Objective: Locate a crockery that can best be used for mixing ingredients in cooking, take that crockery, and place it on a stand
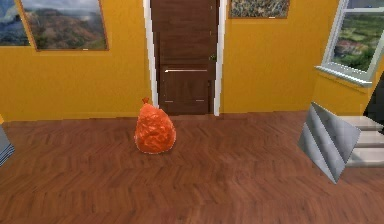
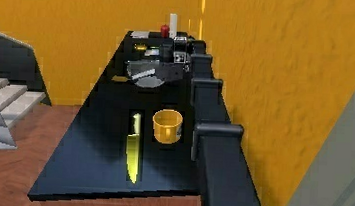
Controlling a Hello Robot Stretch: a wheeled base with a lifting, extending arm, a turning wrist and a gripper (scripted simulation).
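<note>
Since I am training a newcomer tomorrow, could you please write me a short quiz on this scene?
1. True or false: the knife lies on the floor.
2. What colour is the cup beside the knife? A red, B yellow, C blue.
3. Fill in: the orange sack sits on the floor before the dark ___.

Key:
1. False. It lies on the black table.
2. B.
3. Door.

The forward view is looking ahead and a bit down at a far door (image 1: 185,55). The arm side view is looking down on a near black table (image 2: 94,137). Both are showing the grey steps (image 1: 368,140).
</note>
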